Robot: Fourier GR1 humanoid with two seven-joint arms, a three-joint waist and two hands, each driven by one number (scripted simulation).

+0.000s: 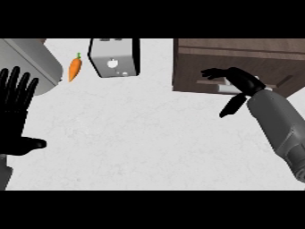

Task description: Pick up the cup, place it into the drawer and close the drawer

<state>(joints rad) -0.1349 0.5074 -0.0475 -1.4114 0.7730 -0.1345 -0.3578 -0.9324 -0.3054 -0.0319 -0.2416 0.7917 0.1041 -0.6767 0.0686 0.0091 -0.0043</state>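
One view is all I've got, the head view looking down, so here goes. My right hand (240,82) is over the near front edge of the wooden drawer (247,56). Honestly I can't tell whether it's closed on anything, it's just a dark shape against dark wood.

The cup I can't pick out for sure. There's a pale sliver (222,88) touching the hand right at the drawer front. That could be a bit of the cup or just the drawer's handle, no way to say. My guess is the cup is either hidden under my hand or already down in the drawer.

On handling, I'd expect a cup to be light, stiff and smooth-sided, so more slippery than fragile, though I wouldn't knock it on the wood. I'd take it round the body from the side rather than pinching the rim.

My left hand (6,120) is flat open, fingers straight up, holding nothing. It's resting well apart from the drawer, across the white counter (135,125). A toaster (115,58) sits near the drawer's left end, and a carrot (74,68) lies just past the toaster, further from the drawer
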